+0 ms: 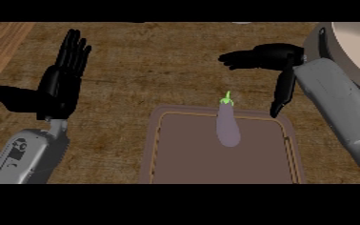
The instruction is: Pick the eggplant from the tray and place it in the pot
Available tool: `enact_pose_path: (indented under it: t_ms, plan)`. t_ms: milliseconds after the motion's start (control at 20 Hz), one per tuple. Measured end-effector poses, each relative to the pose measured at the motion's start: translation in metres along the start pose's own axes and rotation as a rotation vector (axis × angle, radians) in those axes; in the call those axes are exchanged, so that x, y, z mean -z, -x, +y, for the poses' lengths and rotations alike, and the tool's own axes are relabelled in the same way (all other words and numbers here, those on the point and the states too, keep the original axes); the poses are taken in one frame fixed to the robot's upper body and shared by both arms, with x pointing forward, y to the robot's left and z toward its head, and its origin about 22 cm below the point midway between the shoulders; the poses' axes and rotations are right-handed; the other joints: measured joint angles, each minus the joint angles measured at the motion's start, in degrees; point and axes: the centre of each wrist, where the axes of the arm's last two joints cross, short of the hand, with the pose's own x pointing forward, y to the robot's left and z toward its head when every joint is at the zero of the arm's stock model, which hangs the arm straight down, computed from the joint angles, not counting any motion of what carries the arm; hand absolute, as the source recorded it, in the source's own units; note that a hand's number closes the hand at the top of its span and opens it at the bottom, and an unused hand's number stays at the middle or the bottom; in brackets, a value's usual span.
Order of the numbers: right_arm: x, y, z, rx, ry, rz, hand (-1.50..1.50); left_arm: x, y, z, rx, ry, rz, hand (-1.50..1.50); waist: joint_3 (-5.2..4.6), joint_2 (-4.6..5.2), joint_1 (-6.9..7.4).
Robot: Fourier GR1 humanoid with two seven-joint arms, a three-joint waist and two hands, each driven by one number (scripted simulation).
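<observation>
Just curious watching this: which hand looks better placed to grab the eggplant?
Likely the right hand: it hangs open near the eggplant on the tray, beside the pot. The left hand rests open far off.

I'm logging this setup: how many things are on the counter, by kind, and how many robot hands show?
Eggplant: 1
Tray: 1
Pot, partly cut off at the right edge: 1
Hands: 2, left hand and right hand, both open
Total: 5
</observation>
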Motion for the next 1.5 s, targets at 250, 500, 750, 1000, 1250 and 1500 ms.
enact_pose_path:
  t_ms: [250,500,750,1000,1250,1500]
  plan:
    - [0.027,0.003,0.009,-0.031,-0.07,0.068,-1.5,0.005,0.002,0.008,0.007,-0.008,0.004,0.0,-0.03,-0.09,-0.7]
    - [0.037,0.01,0.016,-0.048,-0.114,0.105,-1.5,0.008,0.003,0.006,0.009,-0.021,0.009,0.0,-0.04,-0.32,-1.4]
    - [0.051,0.017,0.028,-0.055,-0.132,0.085,-1.5,0.004,0.006,0.007,0.008,-0.024,0.009,0.0,-0.06,-0.59,-1.72]
    - [0.063,0.019,0.034,-0.064,-0.123,0.051,-1.5,0.003,0.006,0.008,0.009,-0.033,0.016,0.0,-0.07,-0.71,-2.03]
    - [0.072,0.024,0.039,-0.108,-0.13,0.092,-1.5,-0.007,0.006,0.016,0.013,-0.028,0.017,0.0,-0.1,-0.86,-2.07]
    - [0.086,0.035,0.053,-0.138,-0.149,0.123,-1.5,-0.005,0.003,0.012,0.017,-0.038,0.018,0.0,-0.1,-0.9,-2.37]
